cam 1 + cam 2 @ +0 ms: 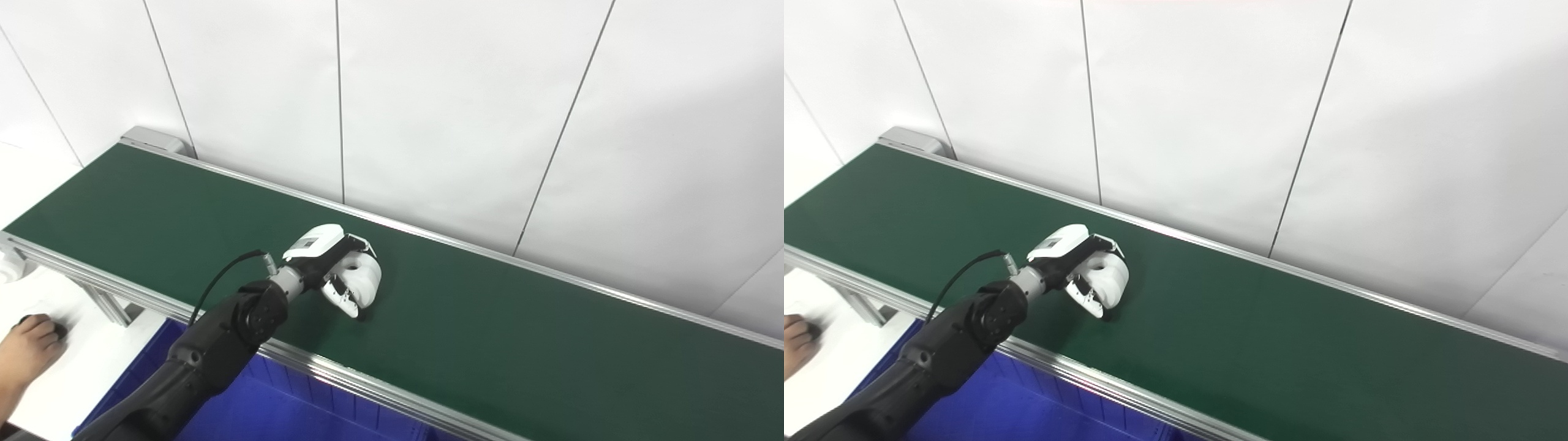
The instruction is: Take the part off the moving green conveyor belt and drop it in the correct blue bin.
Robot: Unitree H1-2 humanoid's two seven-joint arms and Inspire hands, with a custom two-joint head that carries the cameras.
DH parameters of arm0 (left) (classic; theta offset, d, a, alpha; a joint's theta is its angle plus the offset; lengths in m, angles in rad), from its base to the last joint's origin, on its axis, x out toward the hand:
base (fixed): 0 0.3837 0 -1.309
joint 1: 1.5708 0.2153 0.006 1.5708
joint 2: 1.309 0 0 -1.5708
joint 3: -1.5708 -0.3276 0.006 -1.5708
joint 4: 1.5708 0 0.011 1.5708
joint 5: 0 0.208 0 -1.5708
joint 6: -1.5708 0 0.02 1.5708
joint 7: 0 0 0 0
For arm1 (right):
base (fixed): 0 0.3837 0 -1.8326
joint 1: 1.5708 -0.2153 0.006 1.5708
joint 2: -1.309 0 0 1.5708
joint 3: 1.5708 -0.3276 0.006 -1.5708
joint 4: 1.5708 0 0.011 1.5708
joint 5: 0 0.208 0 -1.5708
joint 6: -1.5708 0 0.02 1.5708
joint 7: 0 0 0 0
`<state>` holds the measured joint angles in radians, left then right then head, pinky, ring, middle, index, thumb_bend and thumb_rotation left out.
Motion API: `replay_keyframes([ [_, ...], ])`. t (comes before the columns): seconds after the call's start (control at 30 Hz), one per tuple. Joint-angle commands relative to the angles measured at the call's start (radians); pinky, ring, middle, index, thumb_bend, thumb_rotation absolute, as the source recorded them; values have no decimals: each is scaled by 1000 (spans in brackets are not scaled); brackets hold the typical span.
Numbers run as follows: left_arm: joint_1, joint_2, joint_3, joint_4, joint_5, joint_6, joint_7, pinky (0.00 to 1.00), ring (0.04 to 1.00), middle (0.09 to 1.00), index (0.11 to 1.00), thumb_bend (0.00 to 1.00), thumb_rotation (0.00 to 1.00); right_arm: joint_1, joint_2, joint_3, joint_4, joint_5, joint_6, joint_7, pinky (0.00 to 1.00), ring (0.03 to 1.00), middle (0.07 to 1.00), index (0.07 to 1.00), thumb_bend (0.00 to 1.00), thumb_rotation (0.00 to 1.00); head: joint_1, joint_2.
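Left eye view: the left arm reaches in from the lower left over the near aluminium rail, its white-shelled left hand (346, 269) low over the dark green conveyor belt (490, 318), palm down, fingers (366, 278) curled downward, thumb tip close to the belt surface. A bulky white rounded shape with a hole shows between the thumb and fingers; this is likely the part, but it is too hidden to name its full form. Whether the hand has clamped on it or is only cupped over it, I cannot tell. Judgement: something this bulky is probably light and rigid, easy to knock or lose on the smooth belt, so a pinch from both sides, low down, seems the surest hold. The deep blue plastic bin (245, 410) sits below the rail, just beside the forearm. A person's bare hand (27, 346) rests at far left. Right eye view: same pose; wrist bent down, white shape between the thumb and fingers, right hand not visible.
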<state>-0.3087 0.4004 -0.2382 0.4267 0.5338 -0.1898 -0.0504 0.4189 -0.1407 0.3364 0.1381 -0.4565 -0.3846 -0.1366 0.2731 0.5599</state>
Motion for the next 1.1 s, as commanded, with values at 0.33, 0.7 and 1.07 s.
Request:
replay_keyframes([
  [0.33,115,36,110,-195,-129,-175,27,418,475,517,470,478,0,27,20,2,-75,-13,-5,2,973,1000,1000,1000,765,608,-76,37],
  [0.7,344,89,112,-362,-246,-280,23,392,471,516,490,479,0,70,36,8,-157,-43,30,24,938,1000,1000,1000,715,576,-199,136],
  [1.07,503,137,39,-345,-285,-280,77,385,474,525,475,478,0,112,37,3,-277,-51,110,75,907,999,1000,1000,721,621,-318,266],
])
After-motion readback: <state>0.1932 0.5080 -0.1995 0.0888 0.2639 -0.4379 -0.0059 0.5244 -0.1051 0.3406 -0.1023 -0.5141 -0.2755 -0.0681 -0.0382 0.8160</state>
